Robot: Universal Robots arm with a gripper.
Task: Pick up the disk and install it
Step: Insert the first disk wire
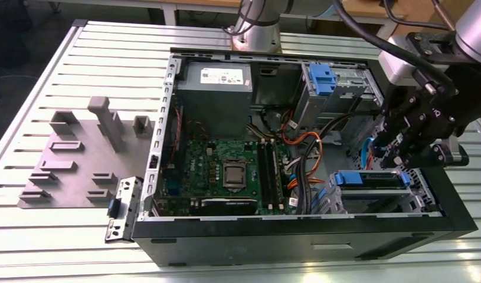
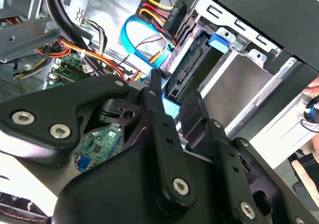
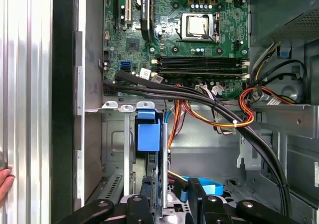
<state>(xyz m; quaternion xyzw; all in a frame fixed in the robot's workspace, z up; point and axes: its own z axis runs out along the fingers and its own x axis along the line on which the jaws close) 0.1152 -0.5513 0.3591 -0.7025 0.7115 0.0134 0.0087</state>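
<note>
The disk (image 1: 372,178) sits in the drive cage at the near corner of the open computer case (image 1: 303,236), on the exterior view's right, its blue bracket up. The hand (image 1: 393,162) hovers just above it; I cannot tell whether it grips the disk. The case stands on the slatted desk (image 1: 106,41)

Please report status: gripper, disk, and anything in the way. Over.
Gripper low at the drive cage. Disk sits in the cage, on edge. Blue cable close beside gripper.
</note>
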